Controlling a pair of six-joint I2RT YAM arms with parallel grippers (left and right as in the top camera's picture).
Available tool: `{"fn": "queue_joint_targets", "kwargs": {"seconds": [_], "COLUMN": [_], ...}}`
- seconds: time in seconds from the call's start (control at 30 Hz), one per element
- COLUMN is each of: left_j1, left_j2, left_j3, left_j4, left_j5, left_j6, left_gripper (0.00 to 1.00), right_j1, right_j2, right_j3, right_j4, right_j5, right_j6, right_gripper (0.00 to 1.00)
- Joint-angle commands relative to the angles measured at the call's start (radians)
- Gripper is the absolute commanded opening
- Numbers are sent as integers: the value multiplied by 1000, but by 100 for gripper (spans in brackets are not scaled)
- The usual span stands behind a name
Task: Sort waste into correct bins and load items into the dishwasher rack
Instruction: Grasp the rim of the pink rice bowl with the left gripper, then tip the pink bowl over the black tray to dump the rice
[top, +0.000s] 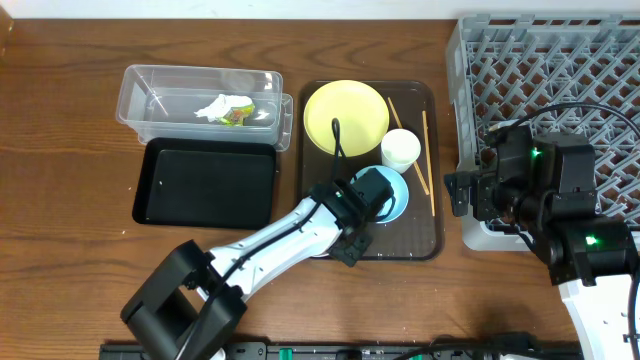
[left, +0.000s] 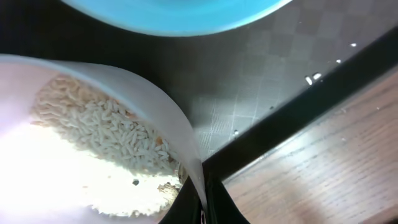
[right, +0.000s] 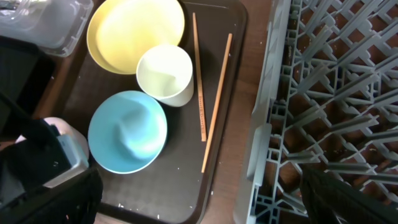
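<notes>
Left gripper (left: 202, 208) is pinching the rim of the white bowl (left: 149, 99), lower left of the wrist view. There are rice grains (left: 106, 130) inside it, and the blue bowl (left: 180, 15) is just above, over the brown serving tray (left: 267, 81). Right gripper (top: 458, 193) hangs spread and empty at the dishwasher rack (top: 560, 50) edge, right of the overhead. The wrapper (top: 225, 107) sits in the clear tub (top: 150, 85), upper left.

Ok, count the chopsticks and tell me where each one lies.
2. The first chopstick lies on the brown tray beside the white cup; the second chopstick lies angled, nearer the rack. The left arm covers part of the tray, so more may hide.
</notes>
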Motion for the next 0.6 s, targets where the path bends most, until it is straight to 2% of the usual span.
{"fn": "queue_joint_targets", "kwargs": {"seconds": [0.0, 0.17, 0.3, 0.43, 0.57], "left_j1": [25, 108, 222, 381, 563], "left_j2": [-56, -164, -249, -290, -281], "left_j3": [45, 71, 71, 71, 71], "left_j4": [-29, -54, -55, -62, -82], "left_j5": [15, 25, 81, 161, 309], "left_j6": [-24, -31, -31, -27, 43], "left_gripper": [6, 6, 6, 6, 6], "right_j1": [10, 10, 10, 10, 10], "right_j2": [-5, -5, -5, -5, -5], "right_j3": [16, 16, 16, 16, 16], "right_j4": [-2, -3, -2, -2, -3], "right_j5": [-8, -9, -9, -16, -15], "right_j6": [11, 11, 11, 11, 11], "right_gripper": [99, 99, 99, 99, 99]}}
